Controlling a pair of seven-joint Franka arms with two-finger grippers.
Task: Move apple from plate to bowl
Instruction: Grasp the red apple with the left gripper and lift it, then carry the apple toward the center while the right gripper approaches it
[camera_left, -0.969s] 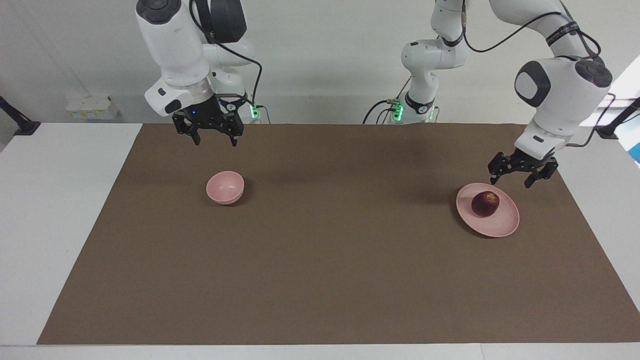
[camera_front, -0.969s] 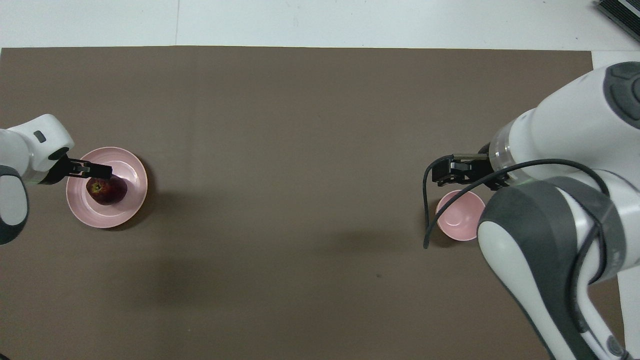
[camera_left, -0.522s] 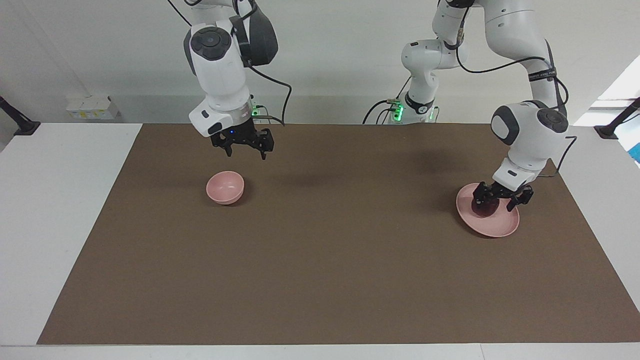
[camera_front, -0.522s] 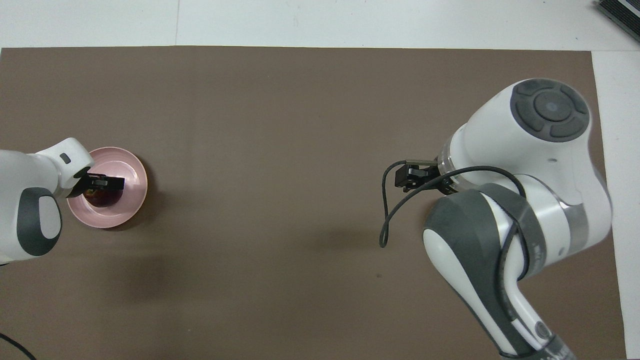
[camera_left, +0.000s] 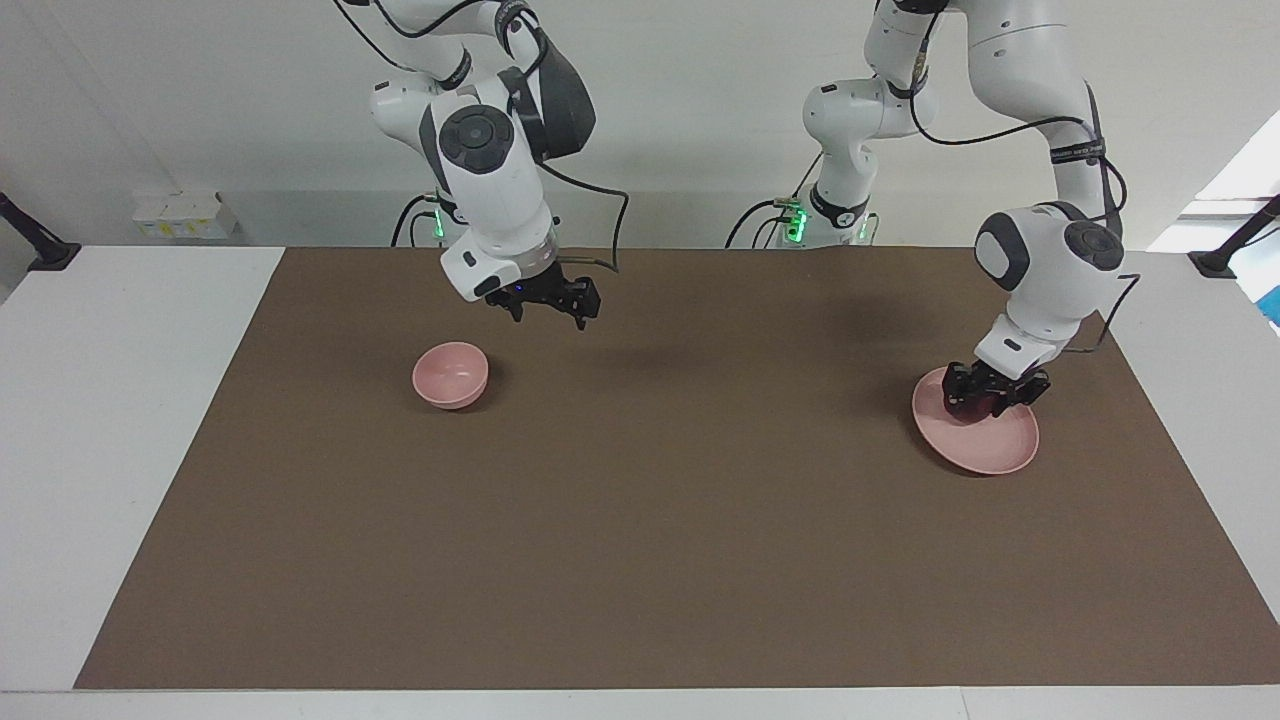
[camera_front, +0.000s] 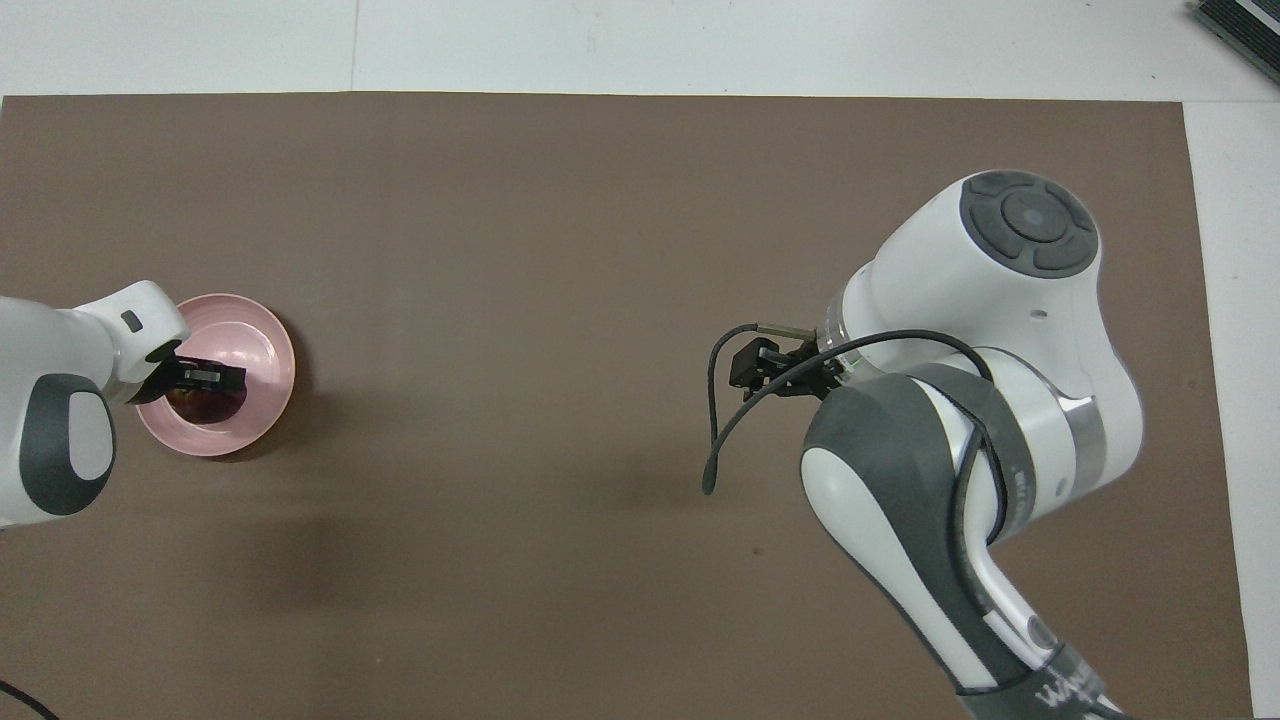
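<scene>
My left end effector (camera_left: 985, 403) is down on the pale pink plate (camera_left: 985, 450), closing around the dark red apple (camera_front: 205, 404). The apple sits on the plate between my fingers, mostly hidden by them in the facing view; from overhead only a sliver of maroon shows under the black fingers. I cannot tell whether it has left the plate's surface. The plate lies on the brown mat (camera_left: 700, 520) toward my left arm's end of the surface.

My right end effector (camera_left: 545, 310) hangs in the air over the mat, with nothing in it and its fingers spread wide apart. It is up above a bare stretch of mat beside the small pink bowl (camera_left: 450, 374), toward the middle of the surface. The bowl stands upright and empty toward my right arm's end, well apart from the plate. In the overhead view my right arm covers the bowl entirely.
</scene>
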